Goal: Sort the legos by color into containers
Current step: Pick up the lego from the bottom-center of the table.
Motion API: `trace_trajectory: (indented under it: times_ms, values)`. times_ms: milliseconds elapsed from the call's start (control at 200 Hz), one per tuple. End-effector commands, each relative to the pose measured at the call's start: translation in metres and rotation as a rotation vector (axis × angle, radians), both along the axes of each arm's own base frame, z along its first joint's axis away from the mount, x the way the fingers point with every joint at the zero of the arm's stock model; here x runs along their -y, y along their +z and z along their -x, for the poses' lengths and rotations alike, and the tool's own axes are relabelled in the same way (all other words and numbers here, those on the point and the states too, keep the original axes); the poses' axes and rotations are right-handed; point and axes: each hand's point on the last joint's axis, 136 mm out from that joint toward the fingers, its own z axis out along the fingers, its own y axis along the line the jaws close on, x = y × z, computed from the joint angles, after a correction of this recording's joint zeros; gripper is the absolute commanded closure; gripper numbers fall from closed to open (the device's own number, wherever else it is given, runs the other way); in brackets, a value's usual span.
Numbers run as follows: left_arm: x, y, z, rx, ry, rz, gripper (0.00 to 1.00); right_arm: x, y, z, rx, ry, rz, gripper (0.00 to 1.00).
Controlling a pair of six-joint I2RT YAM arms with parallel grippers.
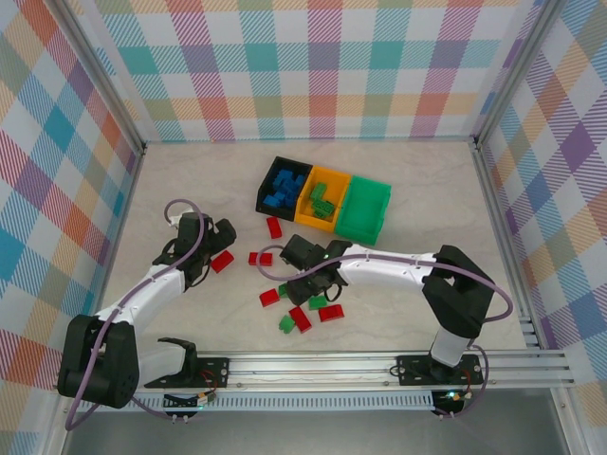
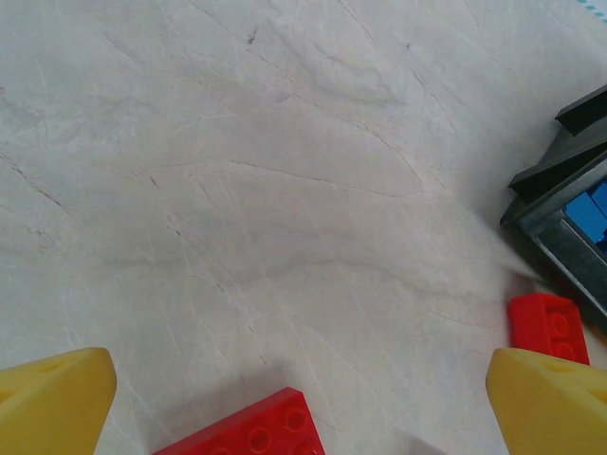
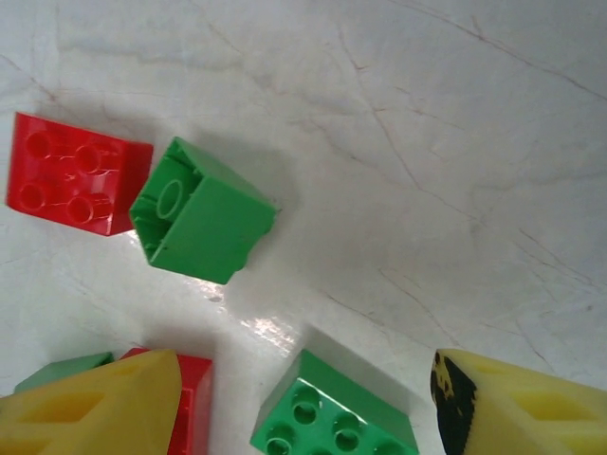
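Note:
The containers stand joined in a row: a black bin (image 1: 283,188) with blue legos, an orange bin (image 1: 323,199) with green legos, and a green bin (image 1: 364,209). Red and green legos lie scattered on the table in front of them. My left gripper (image 1: 223,248) is open over a red brick (image 2: 251,431); a second red brick (image 2: 547,325) lies by its right finger, beside the black bin (image 2: 569,190). My right gripper (image 3: 308,408) is open, with a green studded brick (image 3: 332,417) lying between its yellow fingers (image 3: 95,408), untouched. Beyond it, a green brick (image 3: 199,210) on its side leans against a red brick (image 3: 76,172).
Another red brick (image 3: 193,403) lies against my right gripper's left finger. Loose red bricks (image 1: 274,227) (image 1: 331,313) and a green one (image 1: 285,324) surround the right gripper. Plaid walls enclose the table on three sides; the arms' rail (image 1: 332,365) runs along the near edge.

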Motion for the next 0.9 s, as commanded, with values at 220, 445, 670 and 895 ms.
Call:
trace_trajectory:
  times_ms: [220, 445, 670, 895]
  values:
    - [0.0, -0.006, -0.008, -0.011, 0.005, 0.013, 0.0, -0.039, -0.01, 0.021, -0.068, 0.193, -0.014, 0.27]
    - [0.002, -0.01, -0.01, -0.029, -0.007, 0.017, 0.0, -0.038, -0.022, 0.011, -0.031, 0.236, 0.077, 0.25]
    - [0.002, -0.009, -0.011, -0.031, -0.008, 0.013, 0.0, -0.037, -0.037, 0.003, -0.015, 0.271, 0.146, 0.25]
    - [0.002, -0.009, -0.01, -0.036, -0.01, 0.011, 0.0, -0.049, -0.043, -0.004, -0.014, 0.293, 0.145, 0.25]
